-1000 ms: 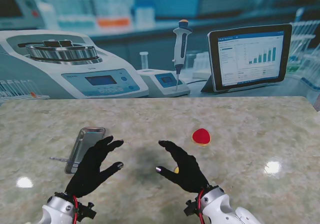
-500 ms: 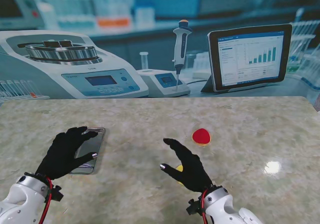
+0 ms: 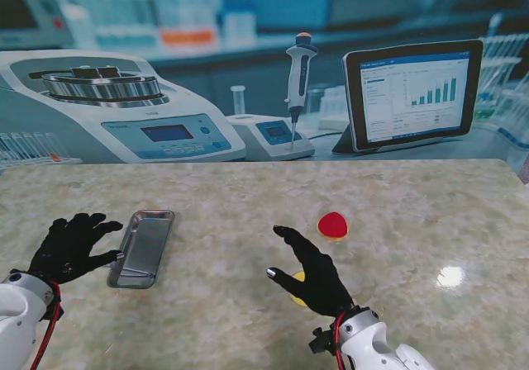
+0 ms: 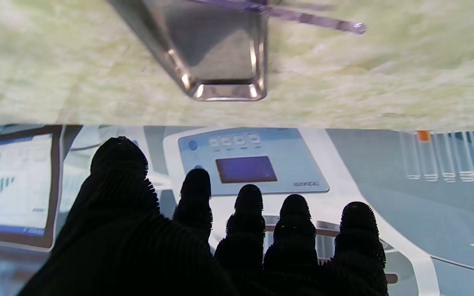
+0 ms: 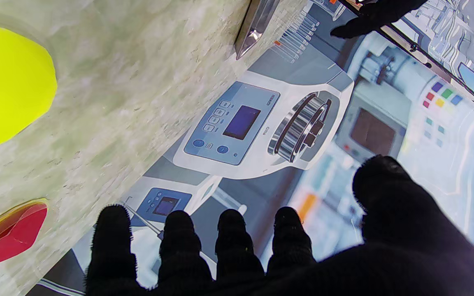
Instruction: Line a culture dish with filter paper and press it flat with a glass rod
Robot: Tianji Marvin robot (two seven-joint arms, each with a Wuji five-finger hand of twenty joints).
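A steel tray [image 3: 145,238] lies on the marble table at the left. A clear glass rod [image 4: 286,14] rests across the tray's [image 4: 220,49] end nearest me and pokes out past its edge. My left hand [image 3: 70,246] is just left of the tray, open with fingers spread, thumb close to the rod. A red piece [image 3: 333,225] lies right of centre, seemingly in a shallow yellow-rimmed dish [image 5: 10,236]. A yellow disc [image 5: 10,82] lies nearer to me, mostly hidden under my right hand [image 3: 310,275], which hovers open and holds nothing.
A printed lab backdrop stands along the table's far edge, showing a centrifuge [image 3: 116,106], a pipette [image 3: 299,81] and a tablet [image 3: 413,93]. Bright glare spots [image 3: 450,277] sit on the marble at the right.
My left hand has swept left from over the tray to its left side. The right hand has hardly moved.
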